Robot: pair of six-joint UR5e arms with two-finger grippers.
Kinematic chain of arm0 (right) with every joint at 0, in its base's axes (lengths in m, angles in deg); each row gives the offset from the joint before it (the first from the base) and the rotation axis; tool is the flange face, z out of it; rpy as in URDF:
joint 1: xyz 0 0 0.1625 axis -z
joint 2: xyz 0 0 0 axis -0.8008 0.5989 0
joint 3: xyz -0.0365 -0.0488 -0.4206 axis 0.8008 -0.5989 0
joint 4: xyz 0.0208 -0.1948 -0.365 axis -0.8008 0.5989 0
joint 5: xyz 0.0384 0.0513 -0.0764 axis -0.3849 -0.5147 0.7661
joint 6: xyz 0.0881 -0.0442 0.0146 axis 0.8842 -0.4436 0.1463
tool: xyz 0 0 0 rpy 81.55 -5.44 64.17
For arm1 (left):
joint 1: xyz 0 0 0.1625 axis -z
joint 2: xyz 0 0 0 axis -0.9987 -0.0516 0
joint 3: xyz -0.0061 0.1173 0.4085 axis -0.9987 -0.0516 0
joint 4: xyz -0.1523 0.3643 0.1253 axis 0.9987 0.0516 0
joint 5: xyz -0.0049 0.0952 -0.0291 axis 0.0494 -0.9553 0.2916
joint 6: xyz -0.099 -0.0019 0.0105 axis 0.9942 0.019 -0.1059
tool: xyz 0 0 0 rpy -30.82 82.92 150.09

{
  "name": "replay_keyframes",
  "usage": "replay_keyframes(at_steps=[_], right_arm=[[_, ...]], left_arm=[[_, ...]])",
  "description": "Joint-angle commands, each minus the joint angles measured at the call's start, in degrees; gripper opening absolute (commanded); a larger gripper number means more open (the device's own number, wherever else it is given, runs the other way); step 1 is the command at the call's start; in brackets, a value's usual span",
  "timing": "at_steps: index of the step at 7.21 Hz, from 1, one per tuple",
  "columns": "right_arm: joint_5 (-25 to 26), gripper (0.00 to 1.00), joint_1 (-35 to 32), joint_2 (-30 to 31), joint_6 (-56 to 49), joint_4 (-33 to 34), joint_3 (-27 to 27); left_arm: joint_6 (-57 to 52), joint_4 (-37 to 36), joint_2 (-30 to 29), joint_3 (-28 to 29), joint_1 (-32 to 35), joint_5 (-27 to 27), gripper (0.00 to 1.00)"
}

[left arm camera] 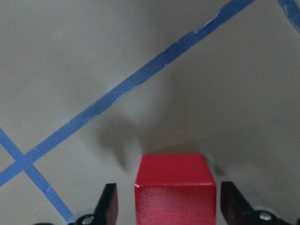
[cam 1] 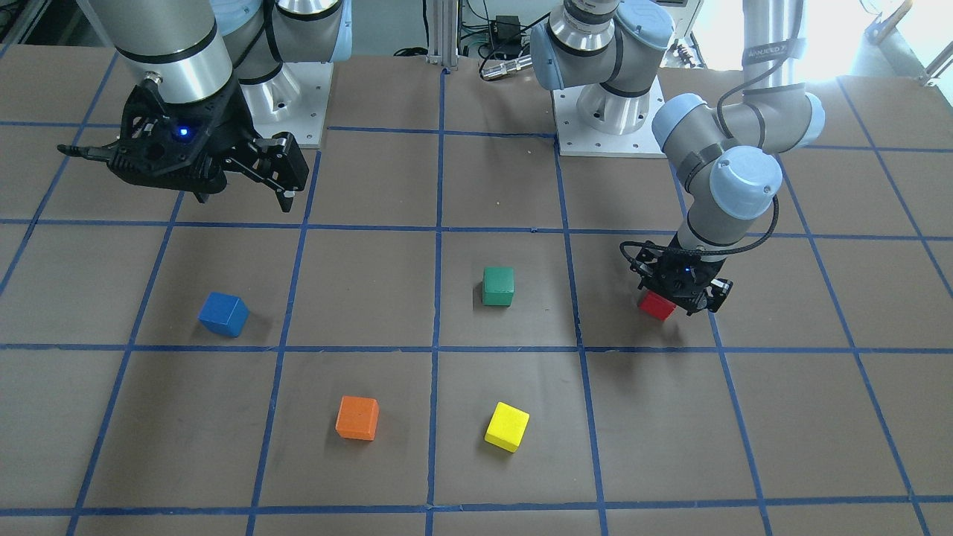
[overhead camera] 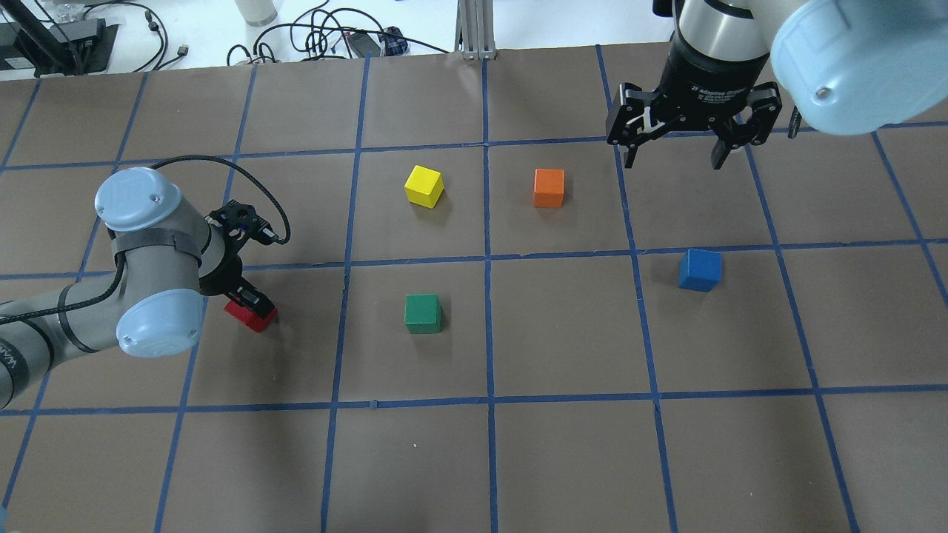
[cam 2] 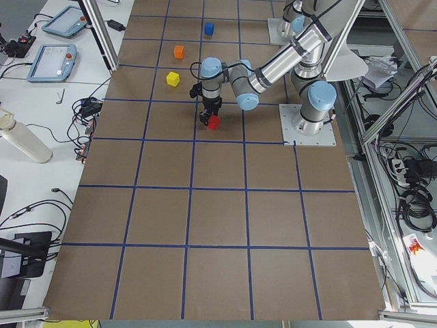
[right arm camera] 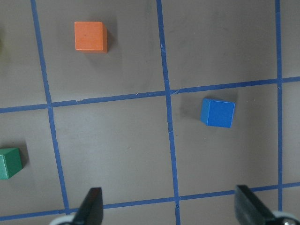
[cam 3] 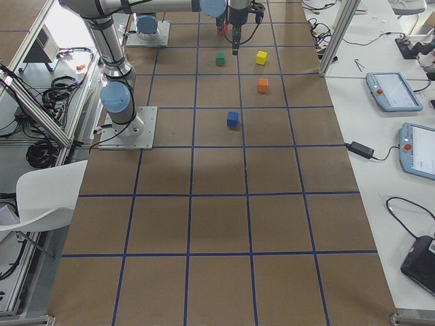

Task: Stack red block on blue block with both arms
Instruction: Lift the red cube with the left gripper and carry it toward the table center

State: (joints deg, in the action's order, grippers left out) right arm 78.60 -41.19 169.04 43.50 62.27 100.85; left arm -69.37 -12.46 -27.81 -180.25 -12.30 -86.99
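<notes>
Left tool [cam 1: 674, 294] spread, straddling red block [cam 1: 656, 306], gaps both sides. The block sits on tabletop [overhead camera: 563, 459], robot-left of green block [overhead camera: 423, 313]. Right tool [overhead camera: 674, 161] spread wide, hovering. Blue block [overhead camera: 699, 269] lies robot-right of green.

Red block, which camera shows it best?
The left wrist view: the red block fills the lower centre, close and sharp. Front and overhead views show it partly covered, side views tiny; the right wrist view misses it.

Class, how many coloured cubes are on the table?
5. Red, straddled by the left gripper; green mid-table; blue at the robot's right; yellow and orange side by side. None seems hidden.
</notes>
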Motion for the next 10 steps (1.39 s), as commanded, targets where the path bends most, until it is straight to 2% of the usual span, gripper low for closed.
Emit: replay_keyframes(at_steps=[1,2,3,4,5,6,7,8,9,10], right_arm=[[0.0,1.0,0.0,0.0,0.0,0.0,0.0],[0.0,1.0,0.0,-0.1,-0.1,0.1,-0.1],[0.0,1.0,0.0,-0.1,0.0,0.0,0.0],[0.0,1.0,0.0,0.0,0.0,0.0,0.0],[0.0,1.0,0.0,-0.1,0.0,-0.2,0.0],[0.0,1.0,0.0,-0.1,-0.1,-0.3,0.0],[0.1,1.0,0.1,-0.1,-0.3,-0.4,-0.1],[0.1,1.0,0.1,-0.1,-0.3,-0.5,-0.1],[0.2,1.0,0.2,0.0,-0.4,-0.9,-0.2],[1.7,1.0,0.2,0.4,-0.6,-0.8,-0.1]], left_arm=[[4.6,-0.4,0.6,0.4,0.2,-0.3,0.11],[8.5,0.1,1.6,1.9,1.1,-1.6,0.1],[13.0,5.6,1.6,6.7,2.3,-1.9,0.1],[18.2,14.4,1.3,13.8,5.1,-1.3,0.09],[28.3,21.7,0.3,21.9,9.4,0.0,0.09],[37.0,27.6,-1.4,28.5,13.5,4.4,0.08],[43.9,29.7,-3.5,32.3,17.2,6.9,0.09],[47.1,29.2,-5.2,33.2,21.0,11.5,0.08],[53.5,27.9,-7.3,33.3,24.8,12.8,0.07],[55.5,24.1,-10.1,33.6,28.9,12.9,0.08]])
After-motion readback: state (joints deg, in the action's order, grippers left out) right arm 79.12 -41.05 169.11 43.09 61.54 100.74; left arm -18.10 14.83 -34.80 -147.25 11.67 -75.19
